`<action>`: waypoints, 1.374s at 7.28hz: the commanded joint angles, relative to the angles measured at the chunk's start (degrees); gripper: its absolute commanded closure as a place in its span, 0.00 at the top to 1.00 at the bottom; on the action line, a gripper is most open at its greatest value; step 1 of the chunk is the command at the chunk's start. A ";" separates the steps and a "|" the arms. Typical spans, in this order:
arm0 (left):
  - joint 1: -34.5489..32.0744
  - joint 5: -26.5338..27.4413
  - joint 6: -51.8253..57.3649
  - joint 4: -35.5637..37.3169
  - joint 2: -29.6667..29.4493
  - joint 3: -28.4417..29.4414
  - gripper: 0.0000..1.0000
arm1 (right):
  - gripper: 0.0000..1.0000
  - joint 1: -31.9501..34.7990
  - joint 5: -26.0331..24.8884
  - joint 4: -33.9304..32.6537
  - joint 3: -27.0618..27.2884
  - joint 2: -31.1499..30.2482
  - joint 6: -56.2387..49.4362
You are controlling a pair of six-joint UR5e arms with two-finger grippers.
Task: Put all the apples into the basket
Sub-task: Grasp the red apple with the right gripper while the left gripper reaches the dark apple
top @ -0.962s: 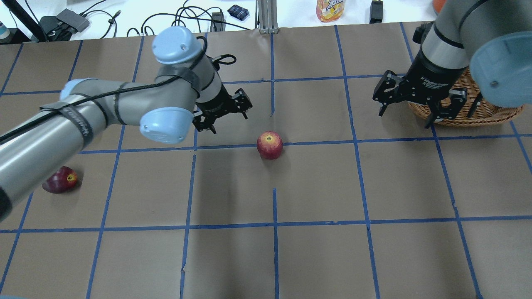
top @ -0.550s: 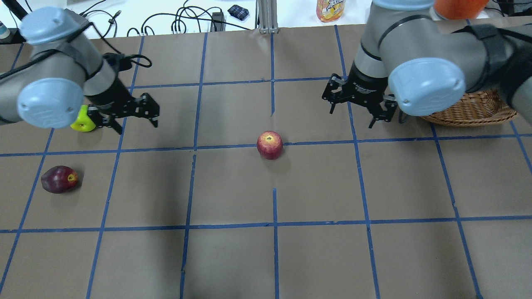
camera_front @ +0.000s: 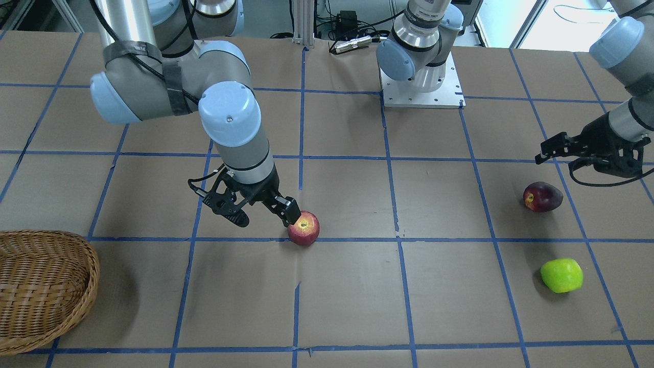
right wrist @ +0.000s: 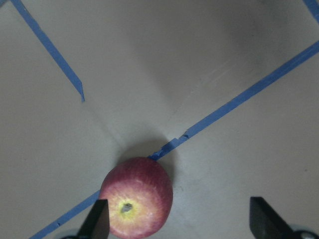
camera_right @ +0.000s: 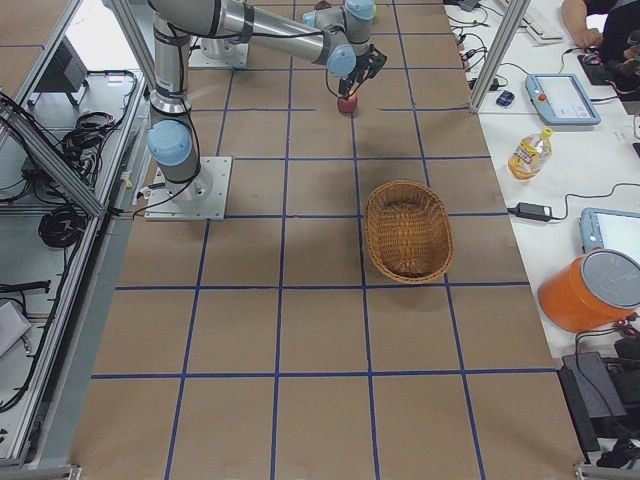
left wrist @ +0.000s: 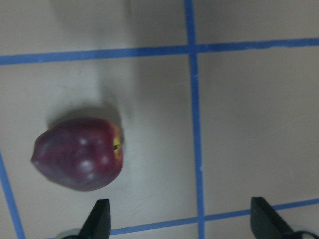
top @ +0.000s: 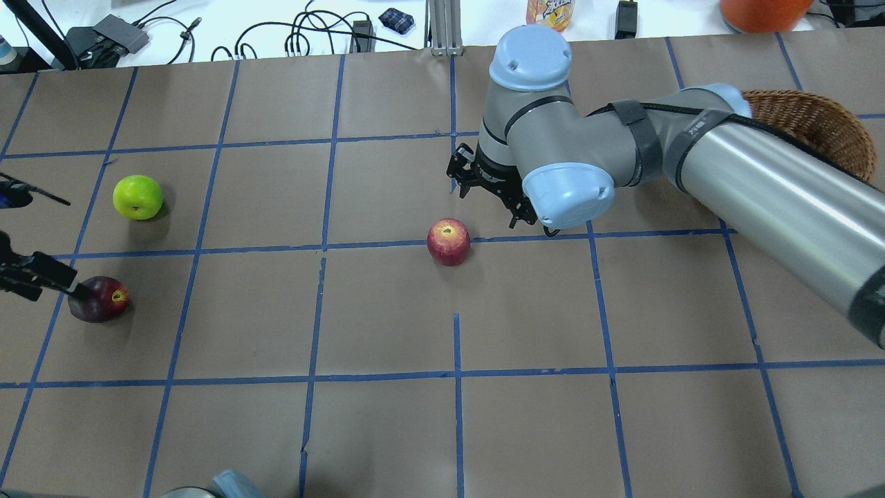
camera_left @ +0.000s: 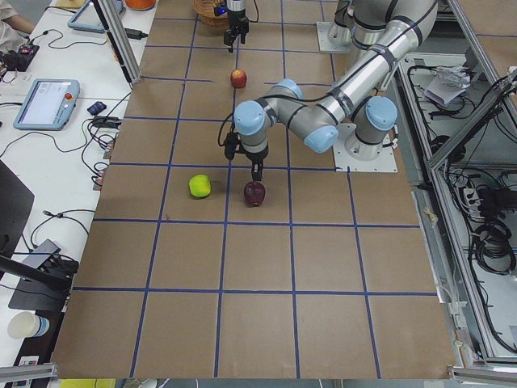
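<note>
The red apple [top: 449,241] stands at the table's middle, also in the front view [camera_front: 303,228] and the right wrist view [right wrist: 136,197]. My right gripper [top: 487,205] [camera_front: 265,219] is open just above and beside it, one fingertip near the apple's top. The maroon apple [top: 99,299] [camera_front: 542,197] [left wrist: 79,152] lies at the far left. My left gripper [camera_front: 587,159] [left wrist: 182,221] is open above and beside it, apart from it. The green apple [top: 138,197] [camera_front: 561,275] lies farther back on the left. The wicker basket [top: 823,124] [camera_right: 408,230] holds nothing.
The right arm's long forearm [top: 774,194] crosses in front of the basket. Beyond the table's back edge are cables [top: 297,34], a juice bottle [top: 550,10] and an orange bucket [top: 760,10]. The arms' base plate [camera_front: 421,87] sits at the robot's side.
My left gripper has swung from the table's middle out to the left, over the maroon apple. My right gripper has moved from the basket leftward to the red apple. Both stayed open.
</note>
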 commanded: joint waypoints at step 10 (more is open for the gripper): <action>2.69 -8.70 -5.38 11.09 -10.42 -0.43 1.00 | 0.00 4.04 -0.51 -4.80 -3.26 9.93 4.52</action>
